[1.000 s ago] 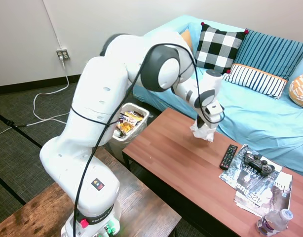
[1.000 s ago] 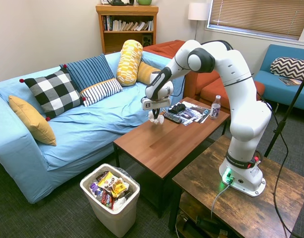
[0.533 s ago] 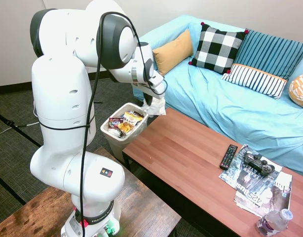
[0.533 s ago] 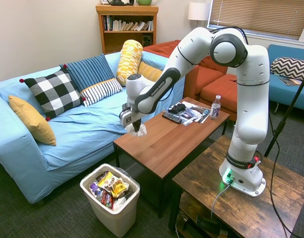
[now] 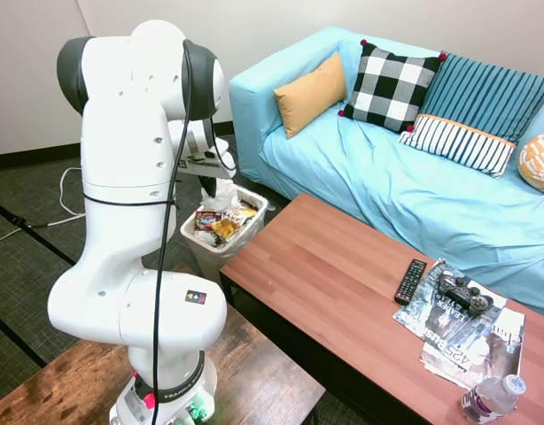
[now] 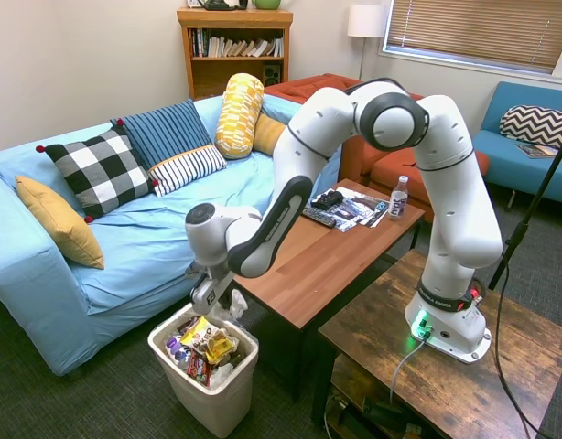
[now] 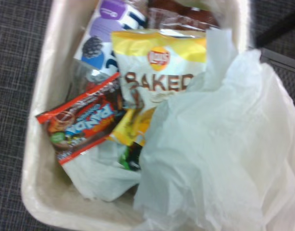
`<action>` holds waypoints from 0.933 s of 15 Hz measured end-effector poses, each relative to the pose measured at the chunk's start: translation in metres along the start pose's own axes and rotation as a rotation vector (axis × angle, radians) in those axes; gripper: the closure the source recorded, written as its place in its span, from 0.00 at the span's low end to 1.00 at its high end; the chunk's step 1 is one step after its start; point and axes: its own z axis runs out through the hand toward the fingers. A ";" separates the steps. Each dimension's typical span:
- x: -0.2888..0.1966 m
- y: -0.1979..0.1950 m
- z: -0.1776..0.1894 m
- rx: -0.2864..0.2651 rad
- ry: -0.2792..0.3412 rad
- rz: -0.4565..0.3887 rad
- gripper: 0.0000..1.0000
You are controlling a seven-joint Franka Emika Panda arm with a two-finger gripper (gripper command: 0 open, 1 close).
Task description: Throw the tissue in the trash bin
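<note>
The crumpled white tissue point(image 5: 221, 197) hangs from my gripper point(image 5: 214, 182), which is shut on it just above the trash bin point(image 5: 198, 249). In the second exterior view the gripper point(image 6: 210, 301) is low over the bin's far edge, with the tissue point(image 6: 235, 307) dangling at the rim beside the table corner. The trash bin point(image 6: 191, 386) is small, white and lined, and holds colourful snack wrappers. In the wrist view the tissue point(image 7: 219, 149) fills the near side, over the bin point(image 7: 36, 144) and a yellow chip bag point(image 7: 159, 67).
The brown coffee table point(image 5: 334, 292) stands right beside the bin and carries a black remote point(image 5: 410, 282), a game controller point(image 5: 464, 292) on magazines point(image 5: 471, 341) and a water bottle point(image 5: 492, 398). A blue sofa point(image 5: 414, 195) with pillows lies behind it.
The arm has swung from over the table's end, off its edge, and lowered over the trash bin, carrying the tissue with it.
</note>
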 end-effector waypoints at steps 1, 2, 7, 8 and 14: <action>-0.006 -0.010 0.018 -0.012 -0.016 -0.024 1.00; -0.010 -0.018 0.034 -0.023 -0.029 -0.044 0.00; 0.007 -0.034 0.065 -0.034 -0.015 -0.061 0.00; 0.012 -0.034 0.066 -0.033 -0.012 -0.060 0.00; 0.012 -0.036 0.067 -0.033 -0.014 -0.060 0.00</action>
